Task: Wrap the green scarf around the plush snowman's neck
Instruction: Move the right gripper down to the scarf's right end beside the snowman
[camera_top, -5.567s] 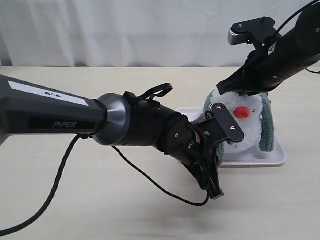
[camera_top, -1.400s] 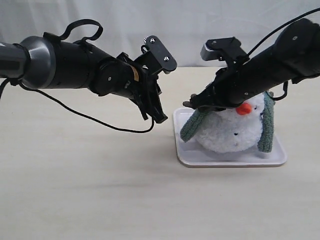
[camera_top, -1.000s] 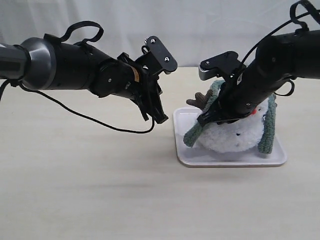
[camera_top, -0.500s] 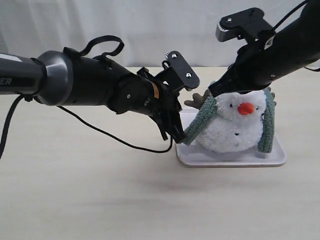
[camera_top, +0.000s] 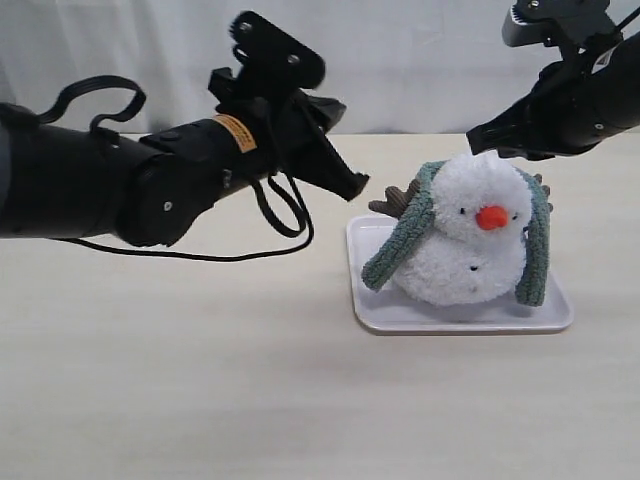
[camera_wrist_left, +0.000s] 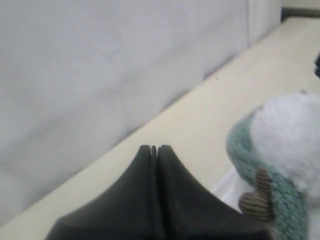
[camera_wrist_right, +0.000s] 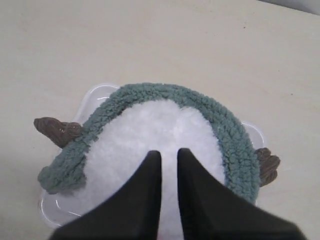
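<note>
The near part of the desk (camera_top: 250, 400) is lying bare, and the change is showing just behind it. A moment ago the left gripper (camera_top: 356, 186) was working low at the scarf's end beside the tray (camera_top: 460, 322). Now it is hovering higher and well apart from it, with its fingers (camera_wrist_left: 170, 170) pressing together on nothing. The scarf (camera_top: 398, 245) is therefore hanging free. Its two ends are falling down the front of the snowman (camera_top: 465, 265), one on each side of the body, toward the tray, and they are not crossing each other. Further back, the strip is running in one arc behind the head, about at the neck, which the fleece is hiding. There it is passing beside the brown arms (camera_top: 392, 204). Above and behind the head, the right gripper (camera_top: 478, 140) is holding clear too, though earlier it was lying close over the head. Its fingers (camera_wrist_right: 147, 180) are standing a little apart with nothing between them. I am judging that the draping is not done and only the left arm is leaving, as the scarf is only lying loose around the neck, not tied. It is looking thick, fuzzy and dull green.
</note>
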